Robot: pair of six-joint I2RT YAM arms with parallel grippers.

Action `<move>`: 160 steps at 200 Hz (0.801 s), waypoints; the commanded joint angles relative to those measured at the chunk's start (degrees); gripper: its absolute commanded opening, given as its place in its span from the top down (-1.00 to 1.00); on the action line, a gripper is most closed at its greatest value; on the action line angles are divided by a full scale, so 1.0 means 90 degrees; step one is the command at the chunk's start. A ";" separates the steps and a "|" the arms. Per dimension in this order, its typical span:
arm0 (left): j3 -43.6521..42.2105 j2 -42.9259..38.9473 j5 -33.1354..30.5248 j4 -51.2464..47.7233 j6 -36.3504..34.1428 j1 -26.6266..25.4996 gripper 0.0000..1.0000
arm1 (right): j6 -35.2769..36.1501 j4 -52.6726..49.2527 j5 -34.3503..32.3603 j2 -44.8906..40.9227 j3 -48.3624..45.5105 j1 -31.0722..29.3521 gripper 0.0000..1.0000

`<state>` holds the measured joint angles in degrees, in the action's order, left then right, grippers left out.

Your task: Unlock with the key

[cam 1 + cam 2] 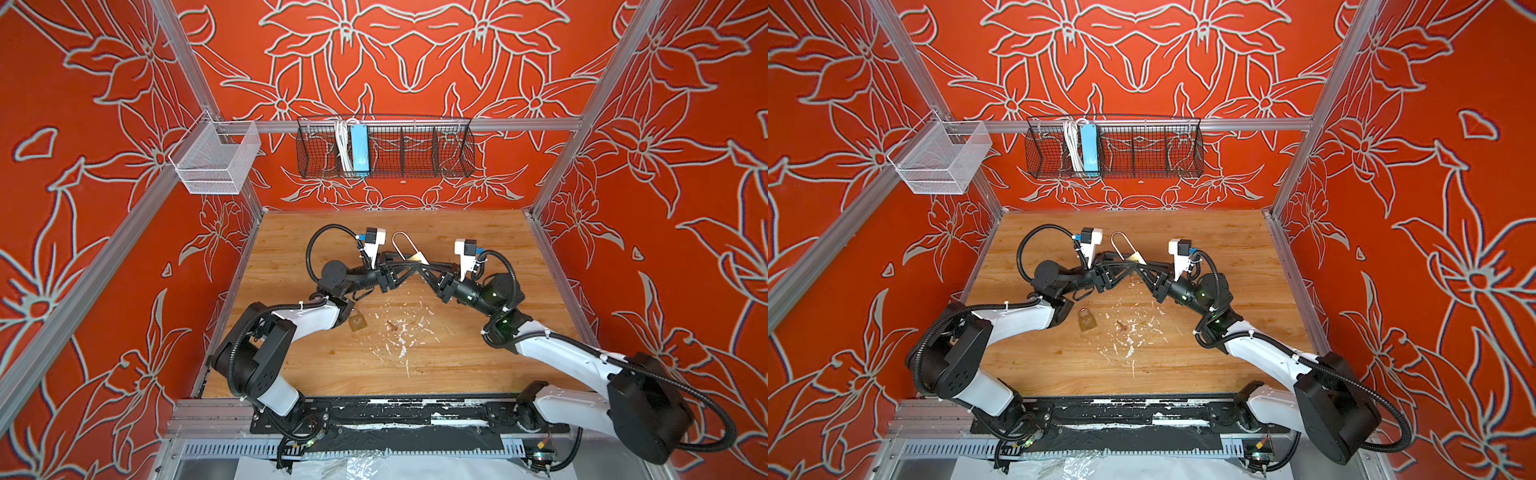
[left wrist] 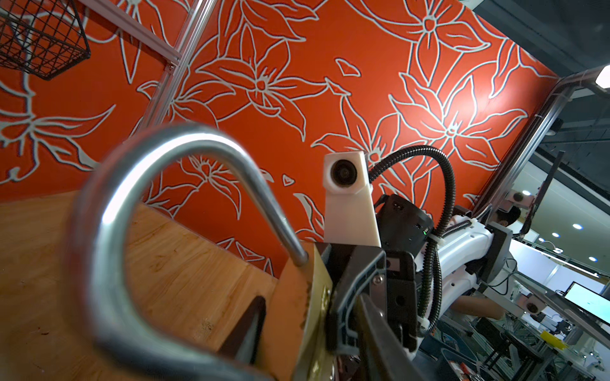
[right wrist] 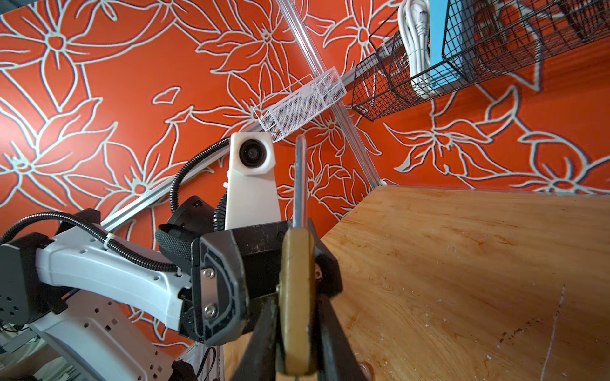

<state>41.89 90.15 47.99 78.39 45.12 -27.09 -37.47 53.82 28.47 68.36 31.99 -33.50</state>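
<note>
brass padlock midair between the right fingers

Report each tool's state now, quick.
Left tool: jaws astride the body of the long-shackle padlock; grip cannot be told.
Right tool: closed on the same padlock's body.

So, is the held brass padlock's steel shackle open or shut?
Probably shut: the left wrist view shows one steel shackle leg seated in the brass padlock body, the other blurred; both reach it in both top views.
</note>
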 commanded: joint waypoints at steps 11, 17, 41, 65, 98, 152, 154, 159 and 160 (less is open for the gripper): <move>0.0150 -0.0139 0.0253 0.0341 0.0121 -0.0067 0.34 | 0.0086 0.0540 -0.0193 0.0052 0.0315 -0.0073 1.00; 0.0160 -0.0138 0.0272 0.0343 0.0140 -0.0066 0.42 | 0.0081 0.0546 -0.0192 0.0061 0.0308 -0.0073 1.00; 0.0170 -0.0177 0.0274 0.0331 0.0160 -0.0066 0.76 | 0.0101 0.0524 -0.0260 0.0005 0.0221 -0.0085 1.00; 0.0206 -0.0143 0.0300 0.0328 0.0234 -0.0066 1.00 | 0.0162 0.0388 -0.0309 -0.0070 0.0189 -0.0087 1.00; 0.0289 -0.0031 0.0351 0.0330 0.0431 -0.0066 1.00 | 0.0184 0.0313 -0.0476 -0.0191 0.0080 -0.0087 1.00; 0.0473 -0.0026 0.0312 -0.0658 0.0307 -0.0008 1.00 | 0.0763 -0.1045 -0.0665 -0.1011 0.0016 -0.0084 0.05; 0.0473 -0.0041 0.0305 -0.0720 0.0257 -0.0007 1.00 | 0.0811 -0.1133 -0.0686 -0.1059 0.0009 -0.0079 0.04; 0.0477 -0.0076 0.0307 -0.0870 0.0120 -0.0009 1.00 | 0.0909 -0.1349 -0.0757 -0.1221 0.0008 -0.0078 0.00; 0.0475 -0.0085 0.0310 -0.0908 0.0092 -0.0008 1.00 | 0.0944 -0.1394 -0.0774 -0.1249 0.0004 -0.0078 -0.01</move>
<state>44.56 90.28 49.87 74.32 50.22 -27.00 -33.65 48.82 24.84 62.70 31.97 -33.89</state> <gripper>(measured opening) 0.191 0.466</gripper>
